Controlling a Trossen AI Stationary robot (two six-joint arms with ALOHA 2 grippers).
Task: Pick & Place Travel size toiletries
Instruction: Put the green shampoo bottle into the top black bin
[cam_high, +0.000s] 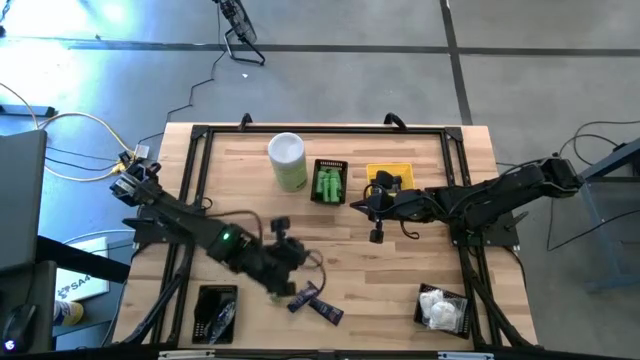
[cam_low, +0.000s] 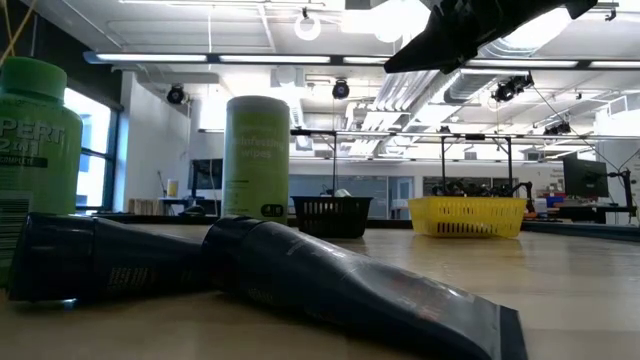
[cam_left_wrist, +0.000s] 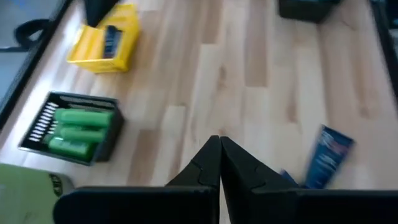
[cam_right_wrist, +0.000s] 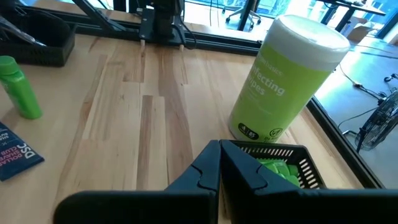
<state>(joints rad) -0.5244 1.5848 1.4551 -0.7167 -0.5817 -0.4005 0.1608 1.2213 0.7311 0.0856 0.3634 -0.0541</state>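
Observation:
Two dark navy tubes (cam_high: 316, 302) lie flat on the table near its front edge, big in the low view's foreground (cam_low: 350, 285). A little green bottle (cam_right_wrist: 18, 87) stands upright on the wood beside them. My left gripper (cam_left_wrist: 219, 146) hangs shut and empty above the table just left of the tubes (cam_left_wrist: 326, 155). My right gripper (cam_right_wrist: 219, 149) is shut and empty too, hovering over the black basket of green bottles (cam_right_wrist: 280, 167) at the table's far middle. In the high view the left gripper (cam_high: 292, 262) and right gripper (cam_high: 372, 200) stand well apart.
A tall white-and-green canister (cam_high: 288, 160) stands at the far side, left of the black basket of green bottles (cam_high: 329, 182). Right of that basket sits a yellow basket (cam_high: 390, 178) holding a navy tube. A black basket (cam_high: 215, 312) stands front left; another with white packets (cam_high: 443, 308) front right.

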